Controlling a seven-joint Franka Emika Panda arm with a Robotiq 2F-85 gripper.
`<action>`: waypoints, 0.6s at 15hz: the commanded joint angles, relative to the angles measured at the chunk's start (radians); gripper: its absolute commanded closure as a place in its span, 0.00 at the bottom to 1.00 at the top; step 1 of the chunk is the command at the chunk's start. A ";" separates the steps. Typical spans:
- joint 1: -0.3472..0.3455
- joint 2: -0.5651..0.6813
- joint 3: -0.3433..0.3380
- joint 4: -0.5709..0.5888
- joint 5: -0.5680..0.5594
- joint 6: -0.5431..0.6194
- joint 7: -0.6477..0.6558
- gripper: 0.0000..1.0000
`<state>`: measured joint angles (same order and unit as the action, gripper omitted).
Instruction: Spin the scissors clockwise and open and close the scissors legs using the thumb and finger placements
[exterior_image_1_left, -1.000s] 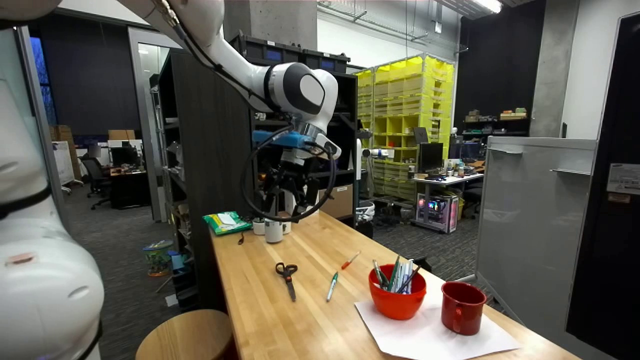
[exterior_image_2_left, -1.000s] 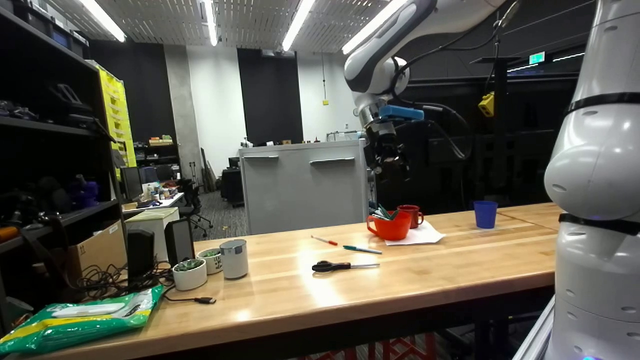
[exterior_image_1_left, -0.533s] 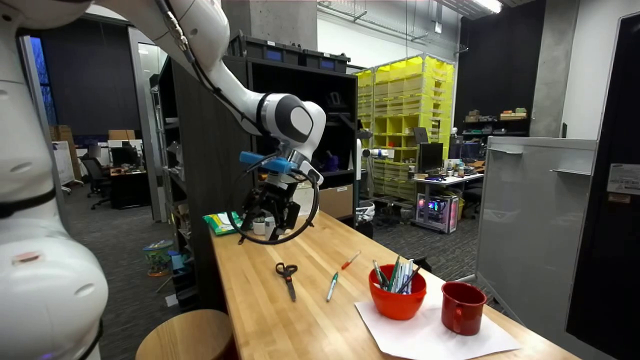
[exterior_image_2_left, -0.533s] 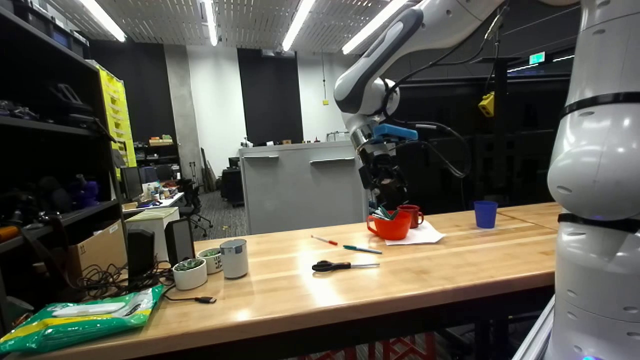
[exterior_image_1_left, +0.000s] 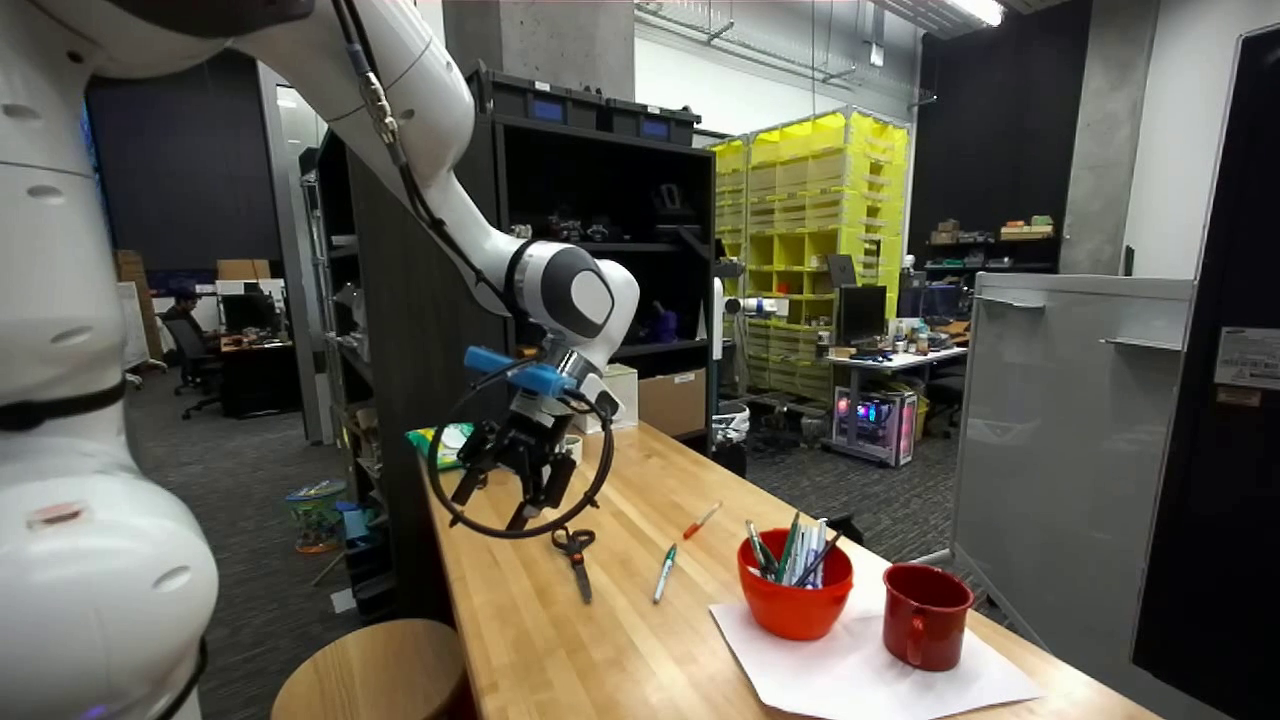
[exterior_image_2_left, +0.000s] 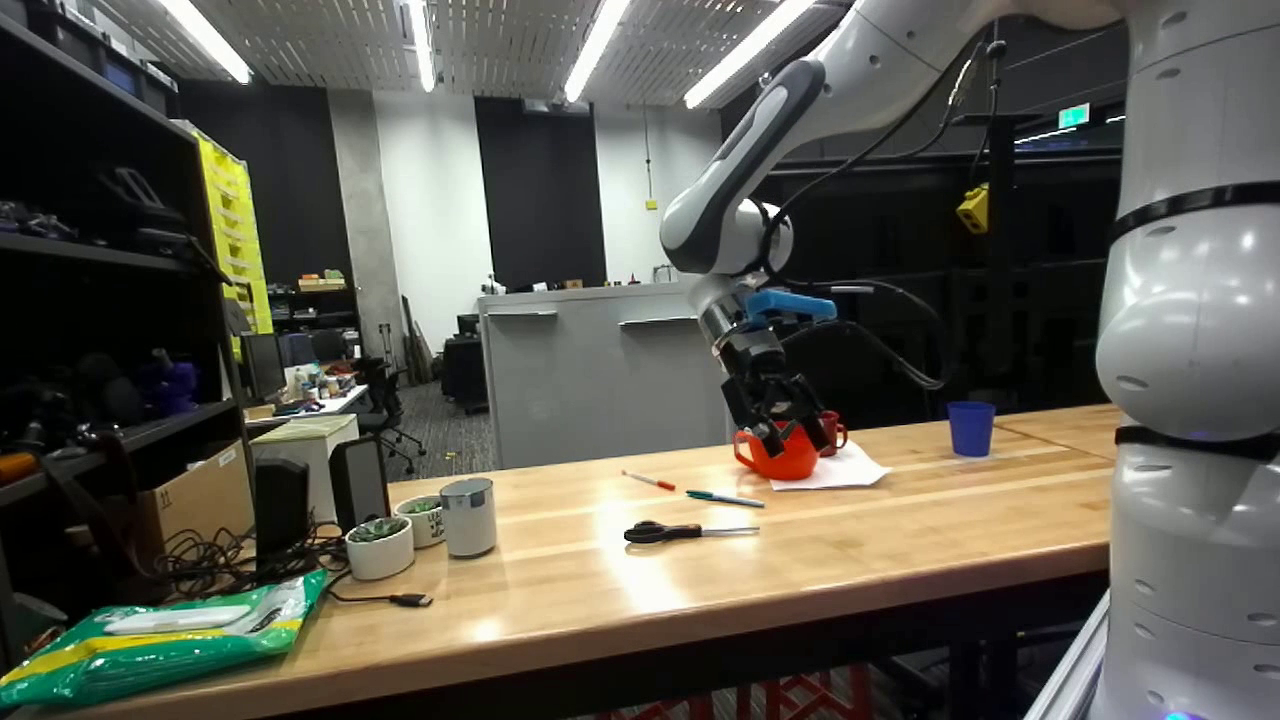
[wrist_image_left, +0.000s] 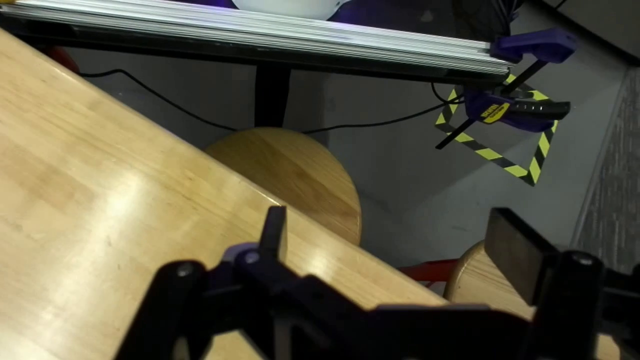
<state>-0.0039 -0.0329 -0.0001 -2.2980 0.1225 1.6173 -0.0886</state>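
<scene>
The scissors (exterior_image_1_left: 575, 548) have black handles with orange accents and a grey blade. They lie flat on the wooden table (exterior_image_1_left: 610, 660) in both exterior views, handles towards the potted plants (exterior_image_2_left: 665, 532). They look closed. They are out of view in the wrist view. My gripper (exterior_image_1_left: 500, 508) is in the air over the table. In an exterior view it overlaps the space just behind the scissors' handles; it also shows in front of the red bowl (exterior_image_2_left: 800, 440). In the wrist view its fingers are wide apart with nothing between them (wrist_image_left: 390, 240). It is apart from the scissors.
A green pen (exterior_image_1_left: 664, 573) and a red pen (exterior_image_1_left: 702, 520) lie beside the scissors. A red bowl of pens (exterior_image_1_left: 797, 605) and a dark red mug (exterior_image_1_left: 927, 615) stand on white paper. A blue cup (exterior_image_2_left: 970, 428), grey cylinder (exterior_image_2_left: 468, 518) and green packet (exterior_image_2_left: 170, 635) are farther off.
My gripper has come down towards the table and tilted somewhat, shifting left in one exterior view. The scissors, pens, bowl and mug have not moved.
</scene>
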 joint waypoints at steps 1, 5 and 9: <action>0.006 0.021 0.004 -0.023 0.020 0.014 0.016 0.00; 0.001 0.033 -0.001 -0.014 0.006 0.004 0.000 0.00; 0.000 0.033 -0.001 -0.014 0.006 0.004 0.000 0.00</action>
<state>-0.0040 -0.0009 -0.0002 -2.3143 0.1291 1.6238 -0.0886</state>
